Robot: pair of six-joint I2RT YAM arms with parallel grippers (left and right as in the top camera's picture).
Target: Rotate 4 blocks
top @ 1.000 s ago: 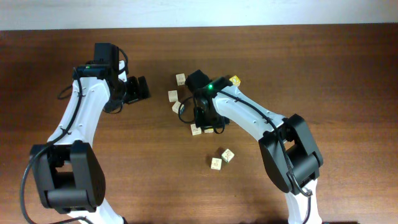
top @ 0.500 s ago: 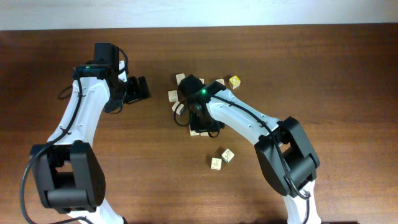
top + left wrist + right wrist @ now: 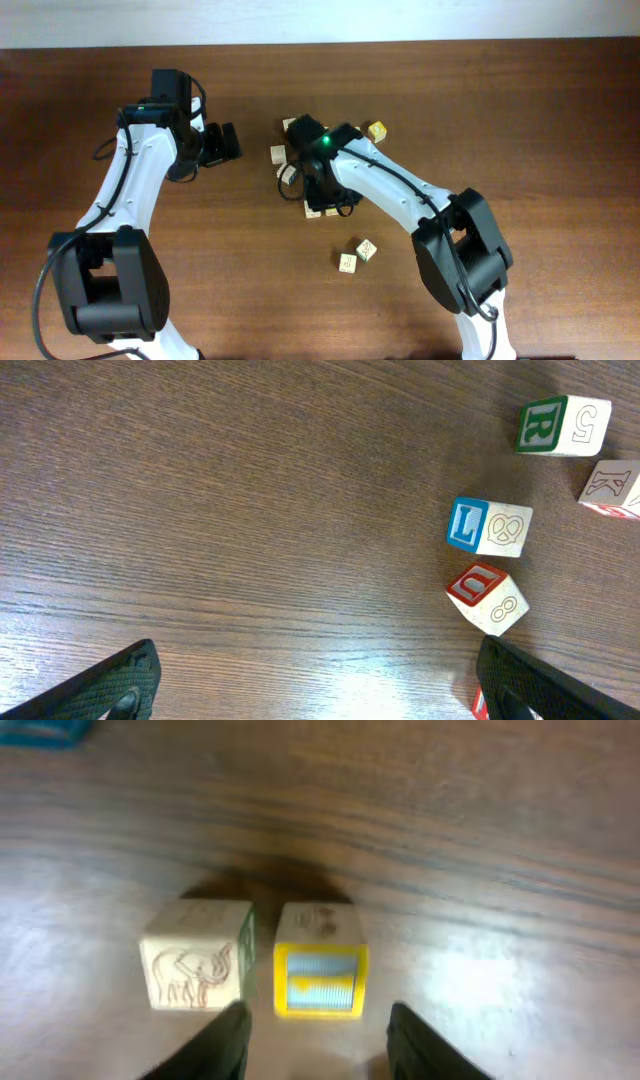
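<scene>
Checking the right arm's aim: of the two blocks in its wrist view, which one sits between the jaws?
The yellow-framed block, lined up with the gap; the elephant block lies beside it, outside the gap.

The dark wooden counter [image 3: 560, 120] carries small pale blocks [image 3: 278, 154]. Most lie in a loose cluster near its middle, with a yellow-faced block [image 3: 376, 131] at the cluster's right edge. Two more blocks [image 3: 347, 263] lie close together, apart from the cluster and nearer the front.
</scene>
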